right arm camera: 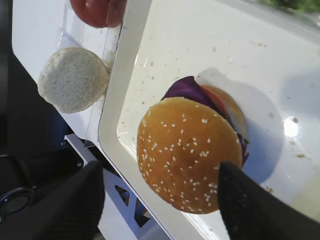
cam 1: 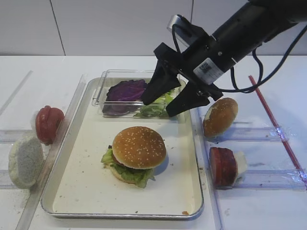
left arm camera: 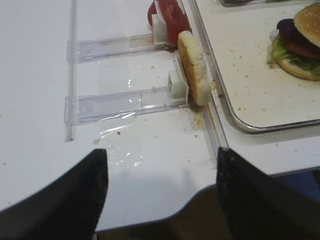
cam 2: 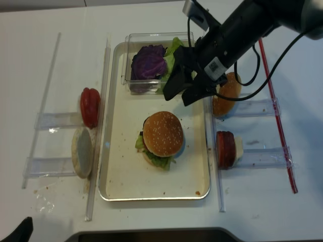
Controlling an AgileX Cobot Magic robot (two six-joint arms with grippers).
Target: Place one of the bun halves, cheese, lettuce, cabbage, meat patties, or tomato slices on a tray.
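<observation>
On the silver-rimmed tray (cam 1: 120, 214) a sesame bun half (cam 1: 139, 146) tops a stack with lettuce (cam 1: 108, 157) showing at its edge. In the right wrist view purple cabbage (right arm camera: 187, 89) and a tomato slice (right arm camera: 220, 97) show under that bun (right arm camera: 187, 150). My right gripper (cam 1: 159, 108) hangs open above the tray's far end, holding nothing, with the stack below it (right arm camera: 160, 170). A second bun half (cam 1: 220, 116) leans in the right rack above a tomato slice (cam 1: 222, 166). My left gripper (left arm camera: 161, 152) is open over the table's front left edge.
A clear box (cam 1: 108, 84) at the tray's far end holds cabbage (cam 1: 125, 91) and lettuce (cam 1: 156, 109). Left of the tray, clear racks hold tomato slices (cam 1: 48, 123) and a white floury disc (cam 1: 25, 160). A red strip (cam 1: 273, 120) lies at the far right.
</observation>
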